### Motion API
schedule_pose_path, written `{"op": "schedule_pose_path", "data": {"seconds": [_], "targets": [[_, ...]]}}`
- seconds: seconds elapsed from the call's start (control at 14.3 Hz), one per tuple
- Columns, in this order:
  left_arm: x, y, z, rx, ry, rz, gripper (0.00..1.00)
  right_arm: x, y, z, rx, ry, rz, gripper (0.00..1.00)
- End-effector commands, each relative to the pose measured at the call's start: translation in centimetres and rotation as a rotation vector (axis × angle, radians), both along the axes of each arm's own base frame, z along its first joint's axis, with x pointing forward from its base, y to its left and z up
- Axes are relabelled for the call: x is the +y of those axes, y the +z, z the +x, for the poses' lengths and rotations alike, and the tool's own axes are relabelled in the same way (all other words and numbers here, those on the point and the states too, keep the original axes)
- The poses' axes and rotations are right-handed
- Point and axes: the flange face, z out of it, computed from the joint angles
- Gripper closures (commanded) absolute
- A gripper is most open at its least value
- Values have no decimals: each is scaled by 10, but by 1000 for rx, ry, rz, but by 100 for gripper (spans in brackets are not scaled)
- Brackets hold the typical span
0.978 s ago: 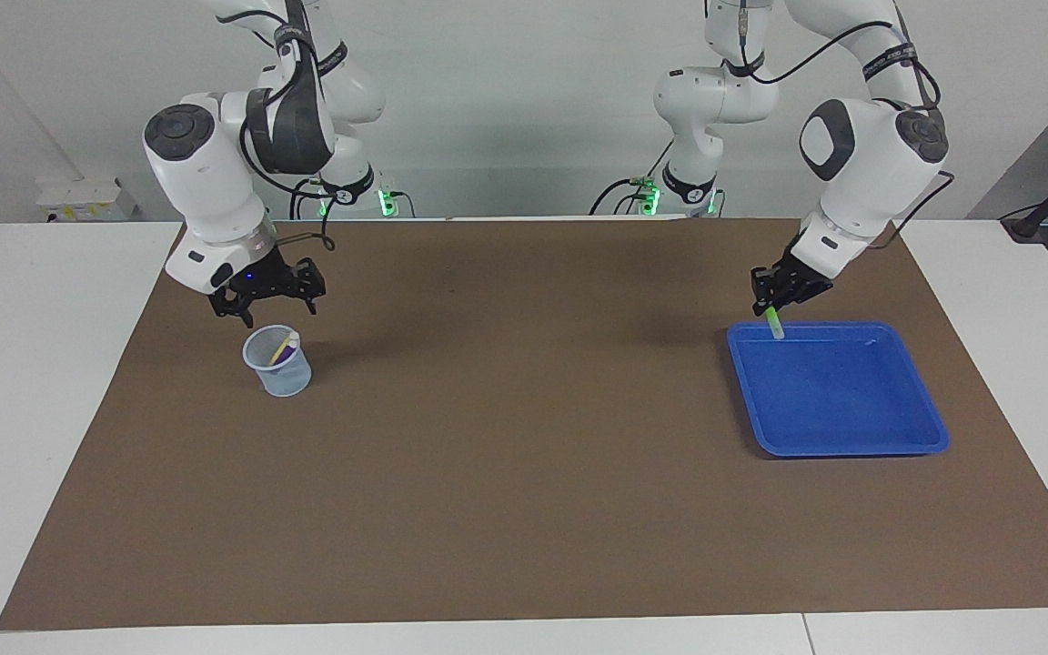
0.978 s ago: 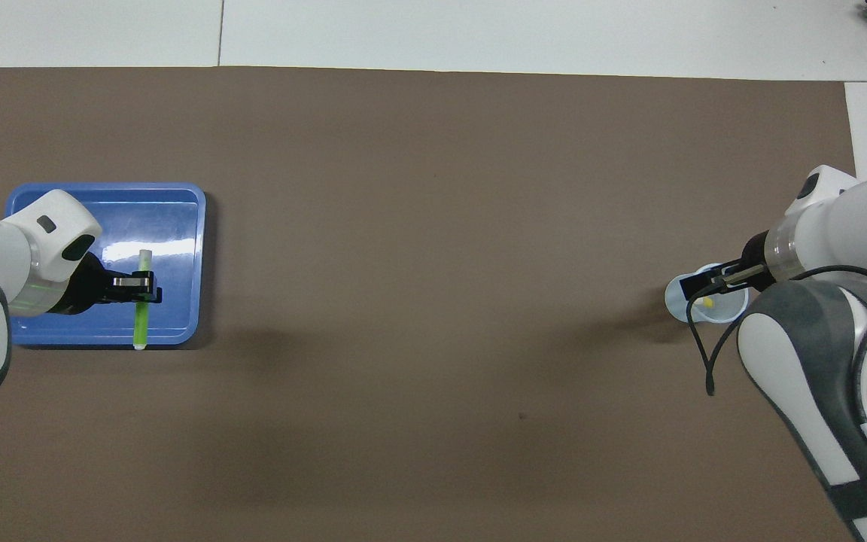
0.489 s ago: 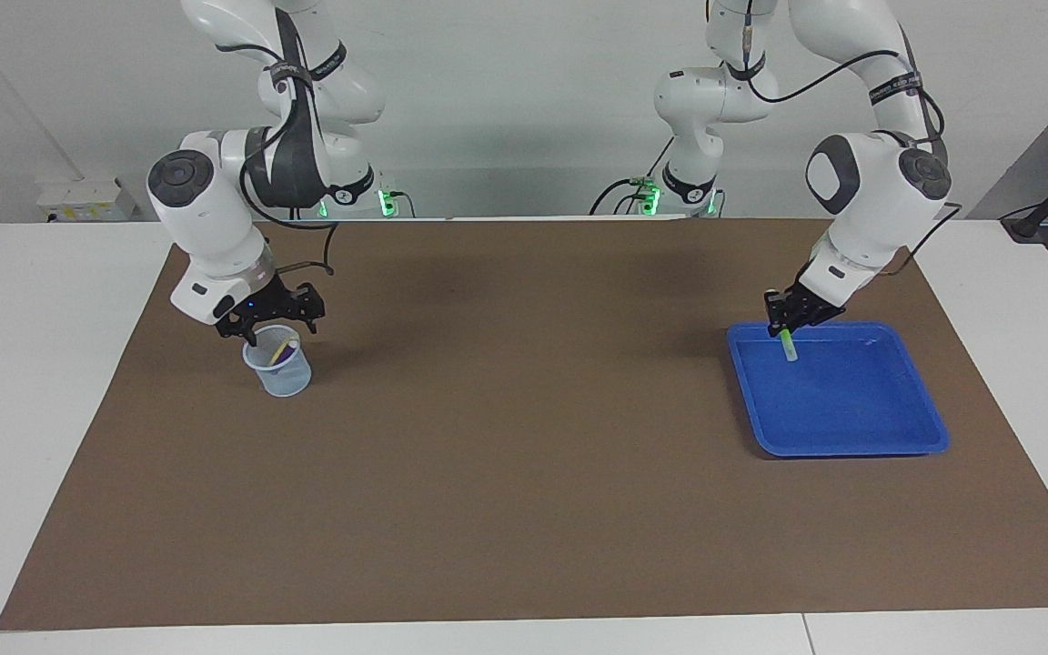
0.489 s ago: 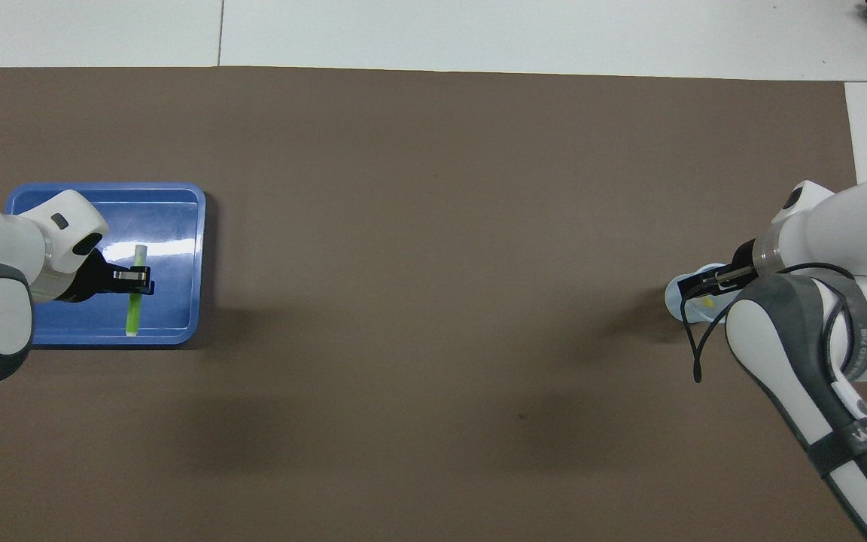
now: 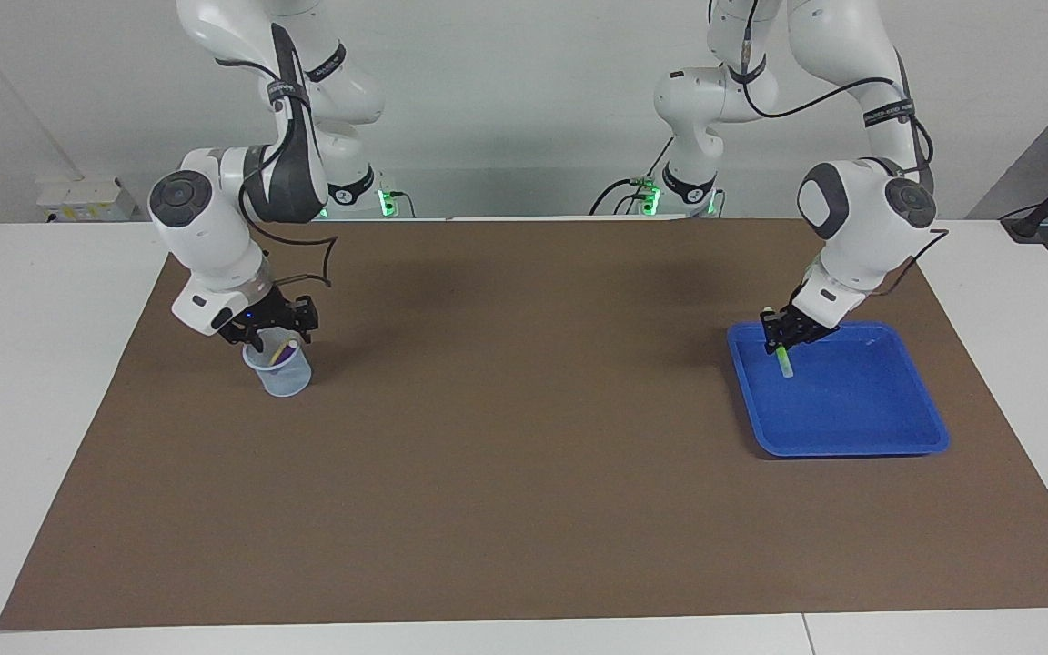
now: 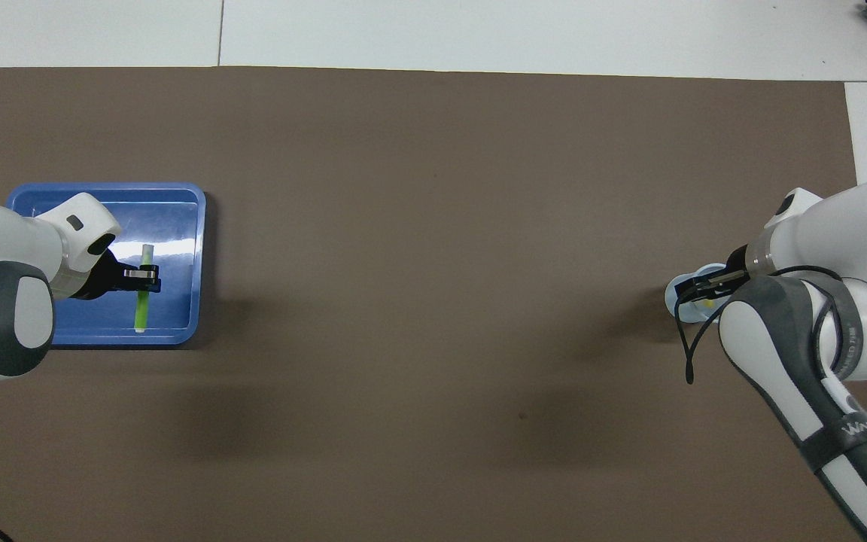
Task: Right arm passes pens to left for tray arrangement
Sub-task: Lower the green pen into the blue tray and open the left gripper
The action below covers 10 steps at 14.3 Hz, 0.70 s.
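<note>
1. The left gripper (image 5: 780,343), jaws clamped on the green pen (image 5: 785,363), has lowered it into the blue tray (image 5: 851,437); release looks near.
2. The right gripper (image 5: 271,335) has dropped to the mesh cup (image 5: 280,375) with the yellow pen (image 5: 285,348) and purple pen (image 5: 279,357); its jaws are mostly open, though I cannot tell whether they are moving.

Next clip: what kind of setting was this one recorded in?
Most likely a robotics lab bench. Two white jointed robot arms are mounted at a white table covered by a brown mat, against a bare pale wall, with only a shallow blue plastic tray and a small pale blue mesh cup set out.
</note>
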Motion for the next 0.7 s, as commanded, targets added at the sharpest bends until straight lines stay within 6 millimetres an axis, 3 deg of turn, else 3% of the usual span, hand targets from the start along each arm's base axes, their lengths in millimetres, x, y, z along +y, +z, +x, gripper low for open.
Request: {"op": "schedule_pose_path", "data": {"seconds": [0.0,0.28,0.49,0.56,0.63], "targets": [[8,-18,2,-8,-9,19,100,-1,-1,0,-12,-20,2,41],[10,-45,4,-24,-16,27,100,0,-1,0,-12,-18,2,64],[17,-48,2,-20,-17,28,100,-1,-2,-1,-6,-12,3,79],[17,-47,3,-21,-24,28,94,-2,0,0,-3,-12,3,87],[17,-46,4,-20,-48,27,60,-2,2,0,0,-8,2,94]]}}
